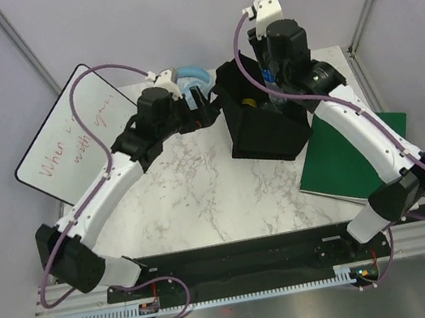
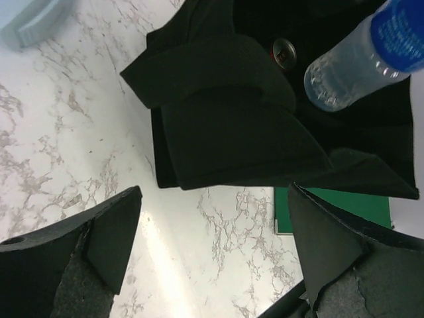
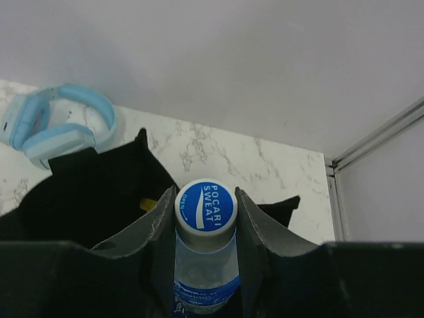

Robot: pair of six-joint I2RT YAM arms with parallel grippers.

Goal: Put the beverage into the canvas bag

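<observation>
As seen from the top external camera, the canvas bag [image 1: 261, 130] stood open near the far edge of the marble table [image 1: 194, 195], with a green book [image 1: 352, 155] lying just beside it on the right. The right gripper [image 1: 274, 86] hung over the bag's mouth; the bottle [image 1: 269, 76] showed only as a sliver of blue under the wrist. The left gripper [image 1: 202, 111] sat by the bag's left rim; contact could not be made out from there. Pale blue headphones [image 1: 185, 75] lay behind it, and a whiteboard [image 1: 68, 135] leaned at the table's far left.

In the left wrist view, the left gripper [image 2: 213, 199] had its jaws spread wide, with only bare marble between them and nothing gripped. The bag [image 2: 225, 132] lay just beyond the fingertips, its fabric folded outward. The clear bottle [image 2: 351, 66], blue-labelled, hung tilted with its base in front of the bag's dark interior; whether it touched the lining could not be told. A strip of the book [image 2: 331, 205] showed behind the bag.

In the right wrist view, the right gripper [image 3: 204, 199] was clamped on the bottle's [image 3: 204, 265] neck, a finger pressed on each side below the blue cap [image 3: 206, 204] marked "Pocari Sweat". The bag [image 3: 86, 192] gaped below, something yellow [image 3: 147, 204] inside it, and the headphones [image 3: 59, 126] lay beyond on the marble.
</observation>
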